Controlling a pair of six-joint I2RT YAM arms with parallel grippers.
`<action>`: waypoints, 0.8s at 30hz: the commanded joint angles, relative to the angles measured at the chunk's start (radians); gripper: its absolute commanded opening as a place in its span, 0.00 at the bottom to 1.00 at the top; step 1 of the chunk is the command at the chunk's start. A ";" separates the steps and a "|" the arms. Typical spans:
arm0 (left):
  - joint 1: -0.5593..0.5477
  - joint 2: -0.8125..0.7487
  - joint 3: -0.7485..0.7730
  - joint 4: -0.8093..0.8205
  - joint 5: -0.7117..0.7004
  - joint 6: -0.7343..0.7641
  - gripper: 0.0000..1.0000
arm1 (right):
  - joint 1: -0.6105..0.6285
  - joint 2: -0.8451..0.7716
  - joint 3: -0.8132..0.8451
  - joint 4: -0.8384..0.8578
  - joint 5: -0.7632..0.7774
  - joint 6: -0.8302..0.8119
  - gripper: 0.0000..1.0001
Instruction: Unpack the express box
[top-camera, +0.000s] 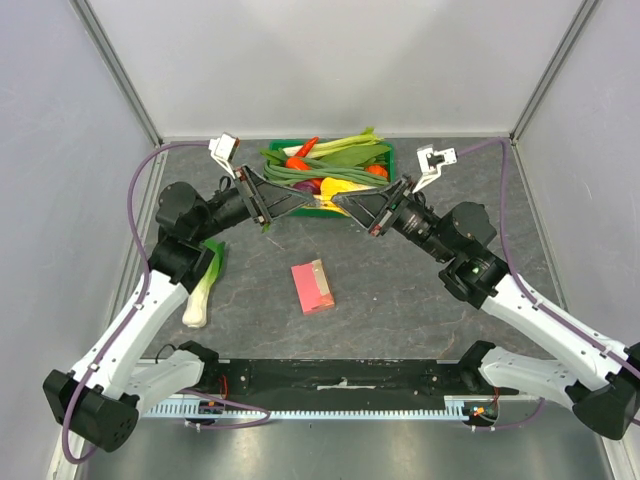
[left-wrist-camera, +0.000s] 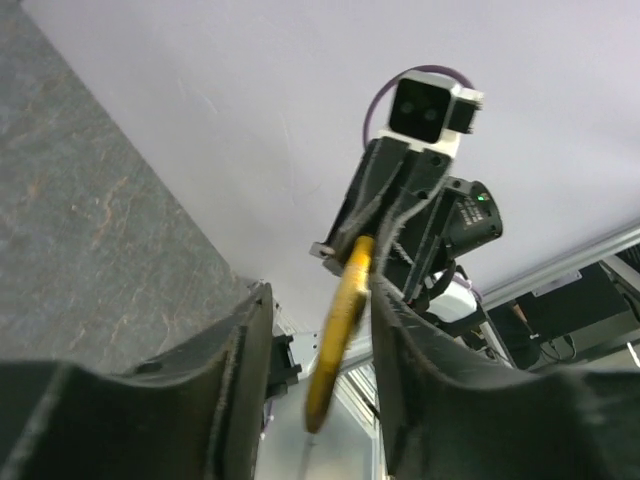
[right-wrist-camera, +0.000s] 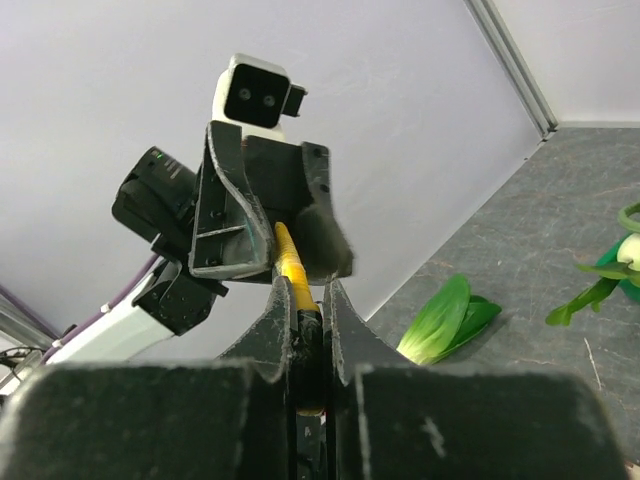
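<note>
The express box (top-camera: 313, 287), flat and pink, lies on the dark table in front of both arms, with neither gripper touching it. Both grippers meet in the air in front of the crate. My right gripper (top-camera: 343, 205) (right-wrist-camera: 306, 290) is shut on a thin yellow-and-black utility knife. The knife's far end (left-wrist-camera: 340, 330) reaches between the fingers of my left gripper (top-camera: 316, 203) (left-wrist-camera: 322, 300). That gripper is open, with a clear gap on the knife's left side.
A green crate (top-camera: 280, 144) full of vegetables stands at the back, just behind the grippers. A leek (top-camera: 203, 290) lies on the table by the left arm. A leafy green vegetable (right-wrist-camera: 440, 325) shows on the table in the right wrist view.
</note>
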 joint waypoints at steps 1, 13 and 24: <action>0.042 -0.020 0.045 -0.169 0.063 0.167 0.59 | 0.008 -0.027 0.049 -0.002 -0.024 -0.033 0.00; 0.177 0.026 0.024 0.046 0.357 0.064 0.59 | 0.008 -0.060 0.100 -0.075 -0.059 -0.090 0.00; 0.179 0.004 0.024 0.072 0.384 0.113 0.51 | 0.008 0.008 0.164 -0.104 -0.131 0.006 0.00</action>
